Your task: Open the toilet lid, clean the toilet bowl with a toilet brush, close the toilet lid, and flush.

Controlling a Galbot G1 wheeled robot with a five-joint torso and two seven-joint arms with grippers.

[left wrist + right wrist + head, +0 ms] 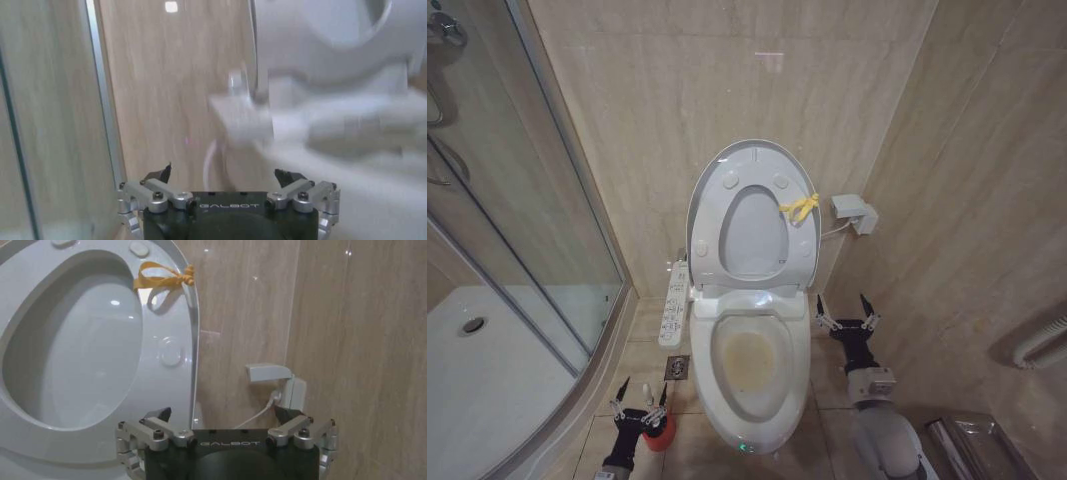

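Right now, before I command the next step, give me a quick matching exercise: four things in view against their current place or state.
Things:
1. toilet lid
2. toilet bowl
3. left end effector
4. right end effector

States:
A. open, low on the robot's right of the toilet
B. raised against the wall
C. open, over a red cup on the floor
D. brownish stains inside

Pairs: 1-B, 2-D, 3-C, 4-A

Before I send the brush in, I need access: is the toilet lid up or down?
Up. The toilet lid stands against the wall with the seat ring, leaving the stained toilet bowl uncovered.
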